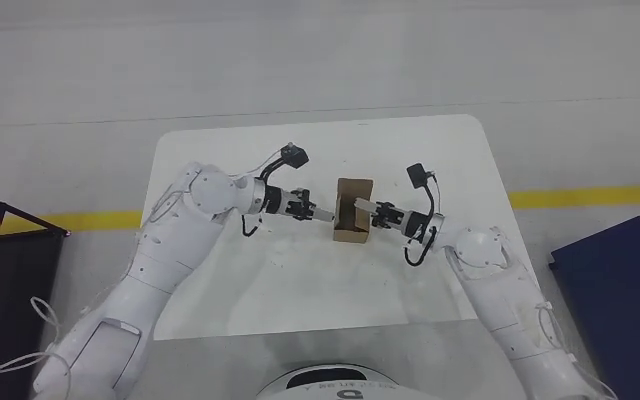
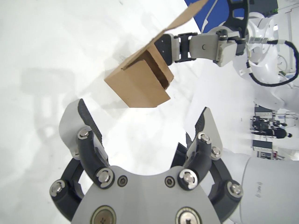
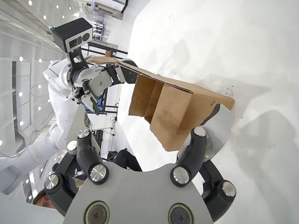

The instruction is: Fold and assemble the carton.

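Observation:
A small brown carton (image 1: 352, 210) stands near the middle of the white table (image 1: 250, 290), its top open and a long lid flap (image 2: 184, 17) sticking up. My left gripper (image 1: 322, 213) is just left of the carton; in the left wrist view it (image 2: 143, 120) is open, a short gap from the carton (image 2: 140, 87). My right gripper (image 1: 372, 211) is at the carton's right side. In the right wrist view it (image 3: 149, 117) is open around a carton wall (image 3: 172, 117), one finger (image 3: 217, 113) lying against the cardboard.
A dark blue object (image 1: 600, 270) stands on the floor right of the table and a black frame (image 1: 20, 250) on the left. A yellow floor line (image 1: 570, 197) runs beneath the table. Bare tabletop surrounds the carton.

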Robot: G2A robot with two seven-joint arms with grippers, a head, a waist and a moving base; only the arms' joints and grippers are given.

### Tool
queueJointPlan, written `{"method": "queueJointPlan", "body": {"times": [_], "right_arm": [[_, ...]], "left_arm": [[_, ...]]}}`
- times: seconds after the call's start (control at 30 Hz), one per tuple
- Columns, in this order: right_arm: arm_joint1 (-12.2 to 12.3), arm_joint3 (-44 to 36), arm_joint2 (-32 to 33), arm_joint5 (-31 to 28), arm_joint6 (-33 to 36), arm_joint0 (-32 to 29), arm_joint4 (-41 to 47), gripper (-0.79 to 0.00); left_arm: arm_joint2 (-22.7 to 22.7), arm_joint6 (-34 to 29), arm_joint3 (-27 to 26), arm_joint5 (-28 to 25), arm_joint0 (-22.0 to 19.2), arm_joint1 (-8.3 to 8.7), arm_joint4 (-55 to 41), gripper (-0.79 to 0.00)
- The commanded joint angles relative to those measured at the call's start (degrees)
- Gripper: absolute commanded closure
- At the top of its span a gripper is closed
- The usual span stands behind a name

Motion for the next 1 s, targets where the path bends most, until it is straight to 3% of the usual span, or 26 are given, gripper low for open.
{"method": "queueJointPlan", "body": {"times": [0.0, 0.23, 0.4, 0.8, 0.97], "right_arm": [[0.01, 0.24, -0.21, -0.39, -0.12, 0.06, 0.08, -0.785], [0.25, 0.83, 0.14, -2.07, -0.12, -0.33, 0.88, -0.785], [0.44, 1.13, 0.42, -2.74, 0.06, -0.52, 1.40, -0.785], [0.67, 1.36, -0.60, -3.91, 1.29, -0.39, 2.16, -0.785], [0.83, 0.68, -0.67, -3.95, 1.17, -0.75, 2.01, -0.785]], "left_arm": [[1.51, -1.87, 0.04, 2.97, -0.41, -0.34, -1.35, -0.785], [3.66, 0.22, 5.01, 5.75, -2.77, -1.23, -2.31, -0.742], [3.58, 1.55, 7.04, 5.50, -2.91, -1.29, -3.31, -0.616], [6.64, 1.99, 11.93, 4.18, -6.11, -2.47, -3.01, -0.785], [8.73, 1.91, 14.64, 3.93, -8.08, -3.51, -3.63, -0.782]]}}
